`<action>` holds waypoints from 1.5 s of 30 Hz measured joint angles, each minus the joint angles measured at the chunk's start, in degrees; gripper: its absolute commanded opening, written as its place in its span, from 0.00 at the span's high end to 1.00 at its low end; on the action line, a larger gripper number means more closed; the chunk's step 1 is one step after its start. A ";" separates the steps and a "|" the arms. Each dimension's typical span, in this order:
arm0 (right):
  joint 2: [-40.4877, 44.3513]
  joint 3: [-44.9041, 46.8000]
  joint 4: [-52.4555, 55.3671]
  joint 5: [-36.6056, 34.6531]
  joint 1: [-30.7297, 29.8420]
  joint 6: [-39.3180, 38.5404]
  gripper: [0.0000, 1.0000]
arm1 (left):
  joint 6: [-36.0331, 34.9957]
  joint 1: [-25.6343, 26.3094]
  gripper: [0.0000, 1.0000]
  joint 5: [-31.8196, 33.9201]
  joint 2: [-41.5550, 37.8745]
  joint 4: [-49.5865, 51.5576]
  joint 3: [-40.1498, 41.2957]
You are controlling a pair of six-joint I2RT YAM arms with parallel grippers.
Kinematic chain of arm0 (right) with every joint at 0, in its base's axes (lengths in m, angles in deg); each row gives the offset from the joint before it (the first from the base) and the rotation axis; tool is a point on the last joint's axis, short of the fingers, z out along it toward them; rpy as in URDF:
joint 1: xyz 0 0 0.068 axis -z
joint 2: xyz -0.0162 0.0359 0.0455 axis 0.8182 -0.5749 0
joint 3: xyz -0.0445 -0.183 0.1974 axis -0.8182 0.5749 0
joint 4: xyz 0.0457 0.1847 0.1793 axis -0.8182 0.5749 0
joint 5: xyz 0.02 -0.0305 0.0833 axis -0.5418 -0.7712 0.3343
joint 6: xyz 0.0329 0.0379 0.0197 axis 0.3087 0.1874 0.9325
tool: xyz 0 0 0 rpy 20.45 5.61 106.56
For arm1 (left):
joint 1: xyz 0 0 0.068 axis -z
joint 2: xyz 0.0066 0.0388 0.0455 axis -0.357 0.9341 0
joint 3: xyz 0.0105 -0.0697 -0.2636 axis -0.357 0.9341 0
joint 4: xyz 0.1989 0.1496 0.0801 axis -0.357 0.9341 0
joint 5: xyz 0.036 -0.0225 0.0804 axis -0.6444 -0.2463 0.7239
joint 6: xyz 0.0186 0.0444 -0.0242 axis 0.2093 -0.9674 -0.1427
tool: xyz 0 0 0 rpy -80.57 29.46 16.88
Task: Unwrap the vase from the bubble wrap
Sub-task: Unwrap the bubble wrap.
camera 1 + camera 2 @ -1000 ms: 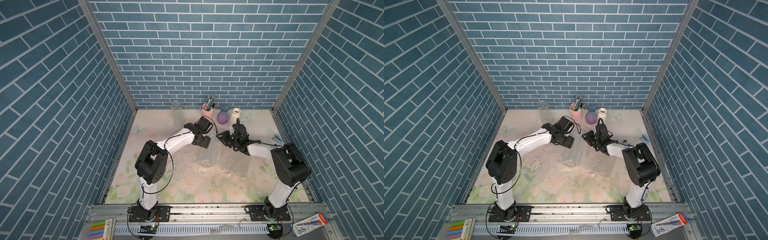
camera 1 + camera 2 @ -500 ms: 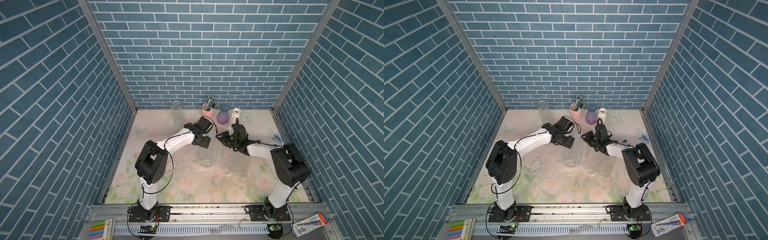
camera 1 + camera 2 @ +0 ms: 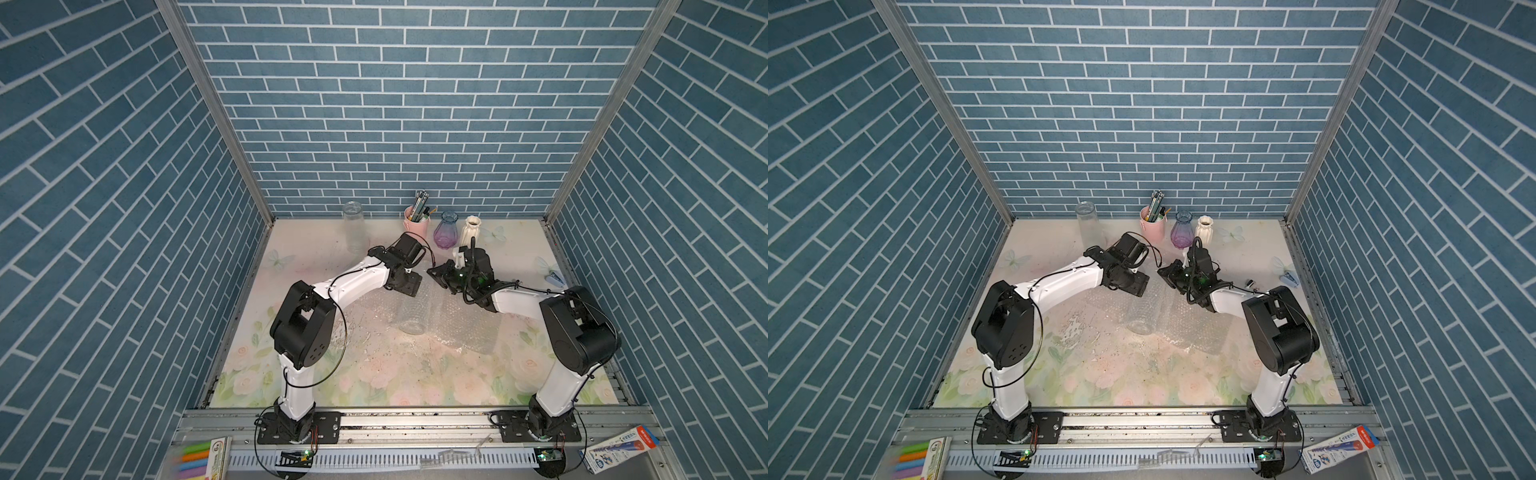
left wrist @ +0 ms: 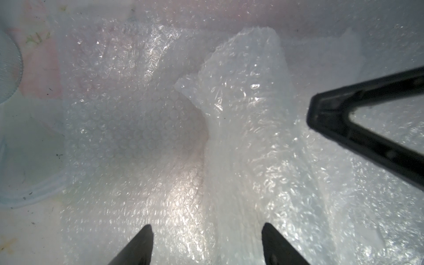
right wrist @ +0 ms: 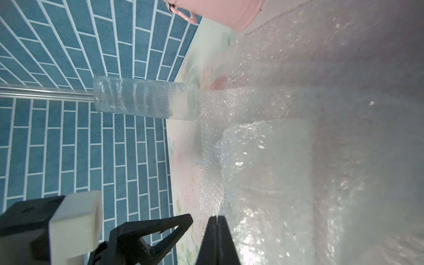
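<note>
Item: bubble wrap (image 3: 461, 320), mid-tabletop (image 3: 374, 374), loose around the clear vase (image 3: 410, 322) lying on its side.
Left tool (image 4: 206, 231): wide open, astride 1 raised fold, gripping nothing.
Right tool (image 5: 216, 220): fully closed at wrap edge; I can't tell if film's pinched.
Risk: a pull could roll the vase, or slip w/o film.
Vase outline barely visible.

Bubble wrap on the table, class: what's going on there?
The bubble wrap lies crumpled, with a clear vase lying in it. Over it, the left gripper is open astride a raised fold. The right gripper is shut beside that fold; whether it pinches the wrap is unclear.
</note>
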 measured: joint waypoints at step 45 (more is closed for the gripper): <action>-1.38 -0.22 5.46 -1.53 1.20 -5.84 0.93 | 0.04 0.00 0.24 -1.64 -1.88 -0.74 0.07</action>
